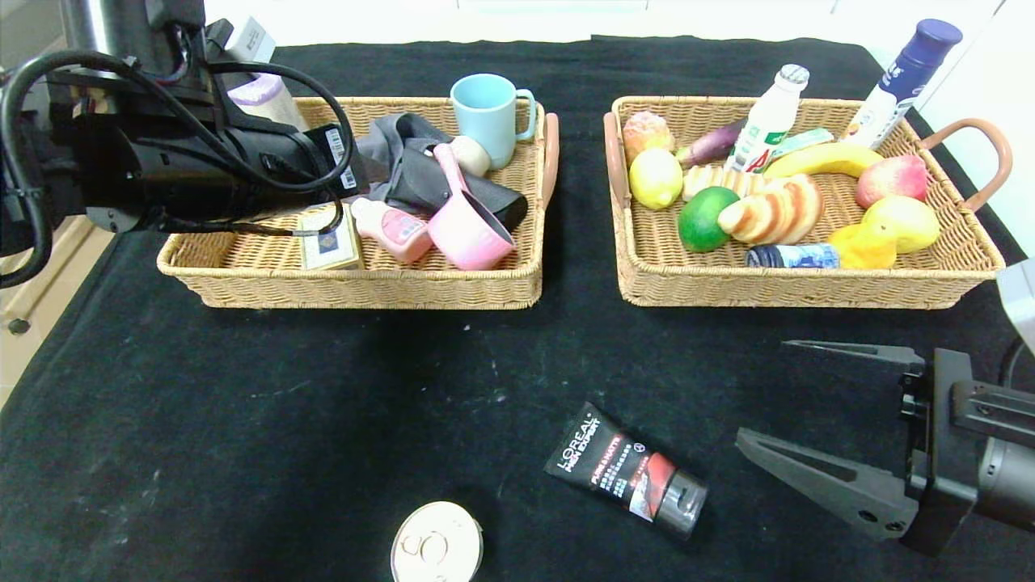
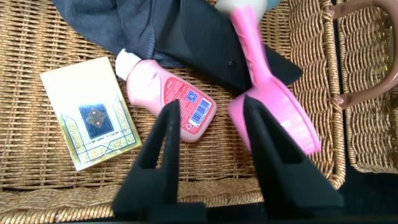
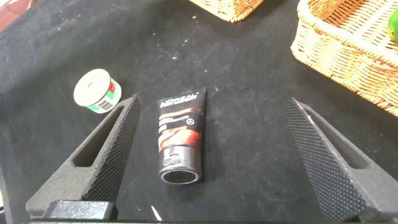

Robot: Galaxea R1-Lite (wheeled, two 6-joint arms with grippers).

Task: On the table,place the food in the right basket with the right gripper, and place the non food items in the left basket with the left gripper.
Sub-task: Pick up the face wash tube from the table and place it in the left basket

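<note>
My left gripper (image 2: 210,102) hangs open over the left basket (image 1: 364,291) with nothing between its fingers. Just below it lie a pink bottle (image 2: 165,93) and a pink scoop (image 2: 273,112), next to a gold card box (image 2: 90,112). A black tube with a silver cap (image 1: 627,471) lies on the black cloth at the front. My right gripper (image 1: 762,392) stands wide open just right of the tube (image 3: 180,138), apart from it. A small round can with a white lid (image 1: 437,546) sits at the front edge. The right basket (image 1: 808,293) holds fruit, bread and bottles.
In the left basket there are also a dark folded cloth (image 1: 428,174) and a light blue mug (image 1: 487,113). A blue-capped white bottle (image 1: 906,81) leans at the right basket's far corner. Between the baskets runs a narrow gap with their brown handles.
</note>
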